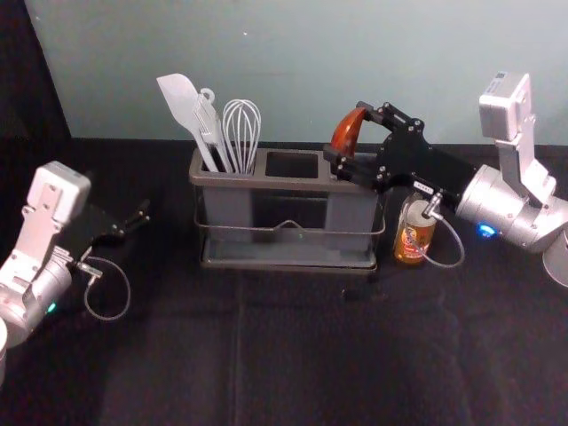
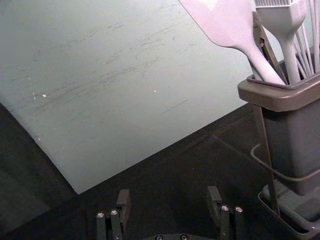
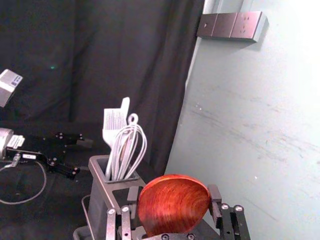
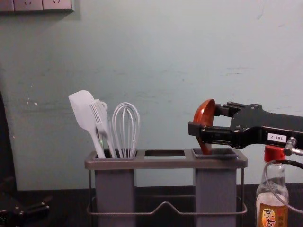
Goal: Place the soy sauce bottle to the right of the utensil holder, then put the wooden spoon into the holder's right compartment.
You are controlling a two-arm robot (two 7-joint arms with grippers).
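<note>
My right gripper (image 1: 348, 142) is opening around the bowl of the wooden spoon (image 1: 347, 131), over the right compartment of the utensil holder (image 1: 293, 184). In the chest view the spoon (image 4: 204, 121) stands upright, its lower end at the opening of that compartment. The right wrist view shows the spoon's red-brown bowl (image 3: 173, 204) between the fingers of the right gripper (image 3: 173, 202). The soy sauce bottle (image 1: 415, 232) stands upright to the right of the holder, partly behind the right gripper's cable. My left gripper (image 1: 142, 220) is idle at the left, open and holding nothing.
A white spatula (image 4: 83, 111), a brush (image 4: 101, 119) and a whisk (image 4: 126, 130) stand in the holder's left compartment. Behind the table rises a pale wall (image 1: 302, 71). Dark cloth (image 1: 293, 346) covers the table.
</note>
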